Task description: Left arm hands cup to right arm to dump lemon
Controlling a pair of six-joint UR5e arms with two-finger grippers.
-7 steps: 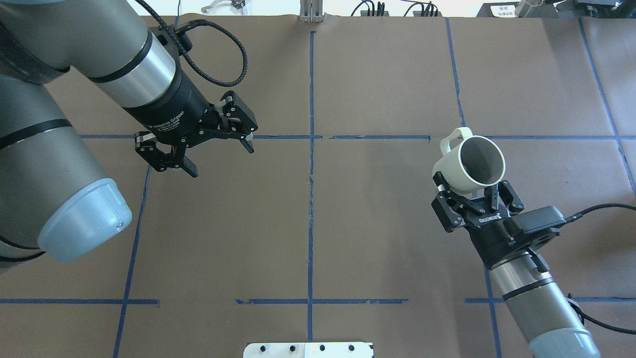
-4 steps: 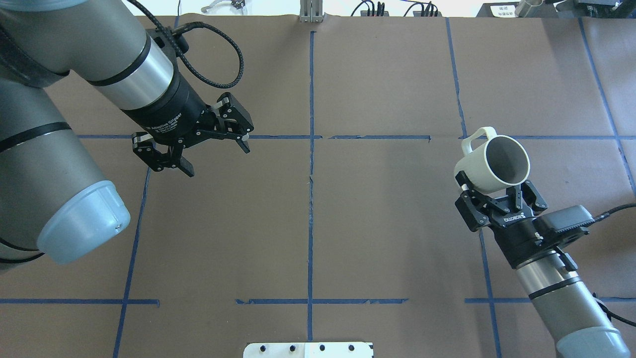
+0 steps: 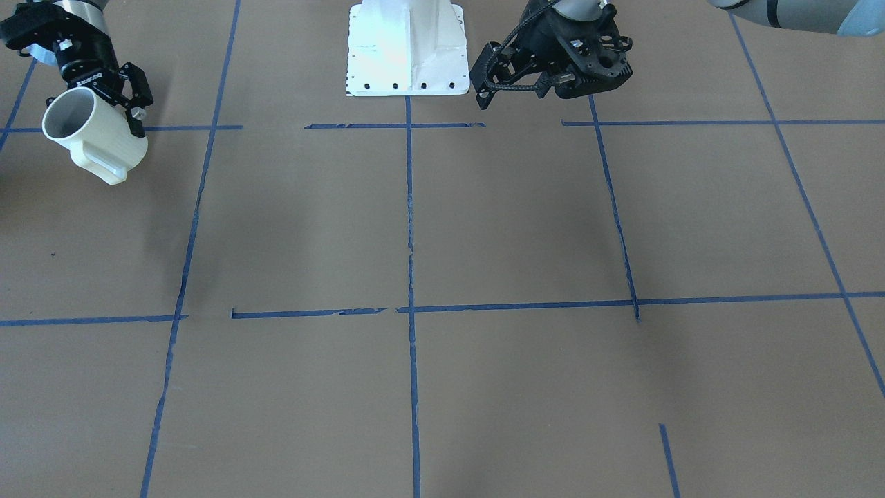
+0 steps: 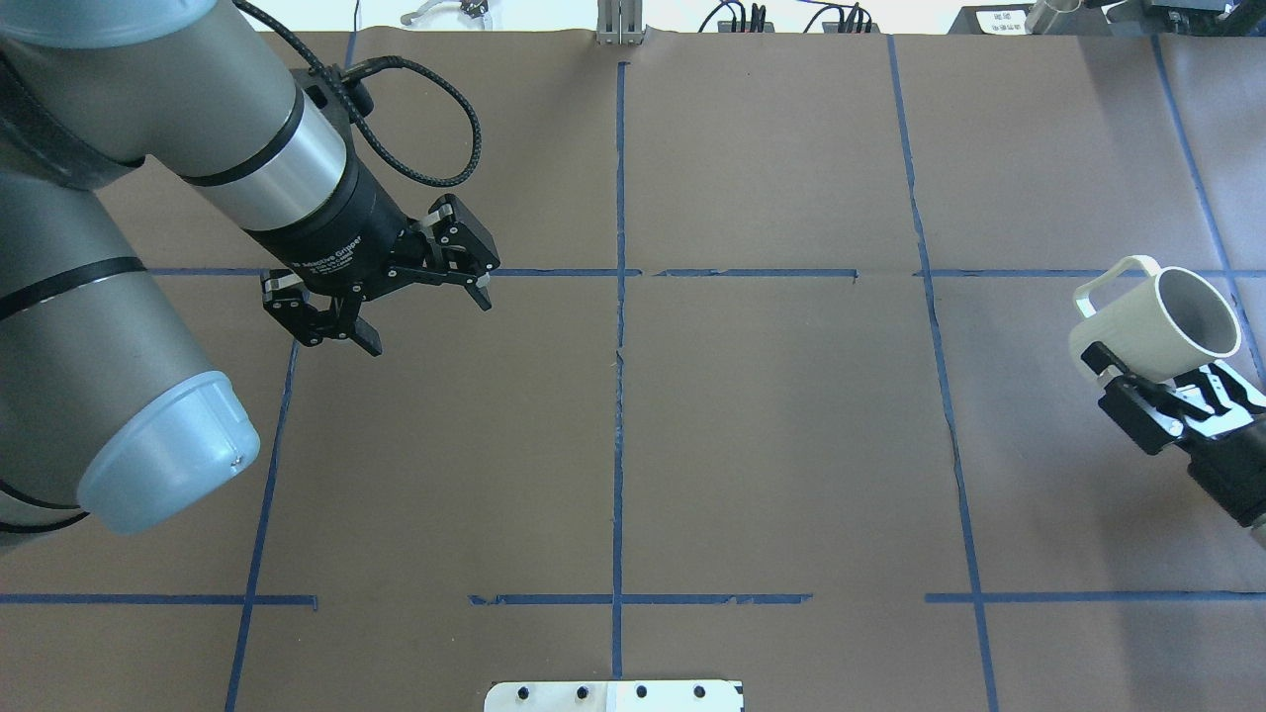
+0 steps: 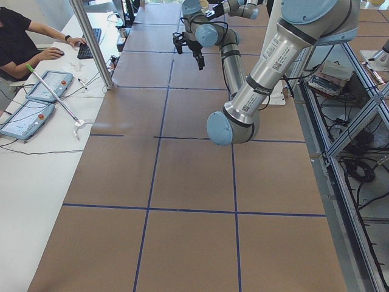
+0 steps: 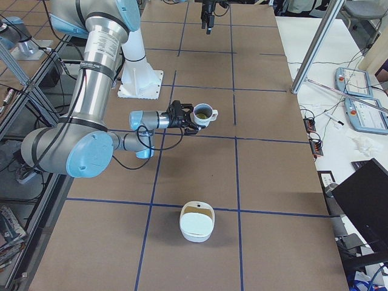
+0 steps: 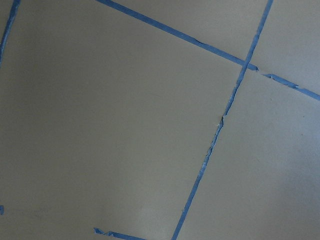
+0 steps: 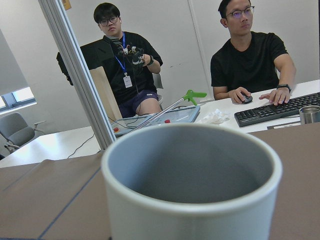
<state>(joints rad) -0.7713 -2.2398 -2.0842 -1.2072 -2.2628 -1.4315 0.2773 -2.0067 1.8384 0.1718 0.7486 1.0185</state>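
The white cup [image 4: 1152, 321] is tilted on its side in my right gripper [image 4: 1162, 374], which is shut on it near the table's right edge. The handle points to the far left and the mouth to the right. It also shows in the front view [image 3: 93, 135] with the right gripper [image 3: 104, 97], and its rim fills the right wrist view [image 8: 190, 165]. A faint yellow-green lemon [image 6: 200, 113] shows inside the cup's mouth [image 6: 205, 113] in the exterior right view only. My left gripper [image 4: 425, 321] is open and empty above the table's left half, far from the cup.
A white bowl-like container [image 6: 197, 222] stands on the table beyond the cup, toward the table's right end. The white robot base [image 3: 404, 48] sits at the table's near edge. Blue tape lines [image 4: 618, 396] mark squares on the brown table. Operators sit at a desk [image 8: 240, 107] behind.
My right gripper has carried the cup to the right, toward the table's right edge. My left gripper has shifted only slightly and stays open.
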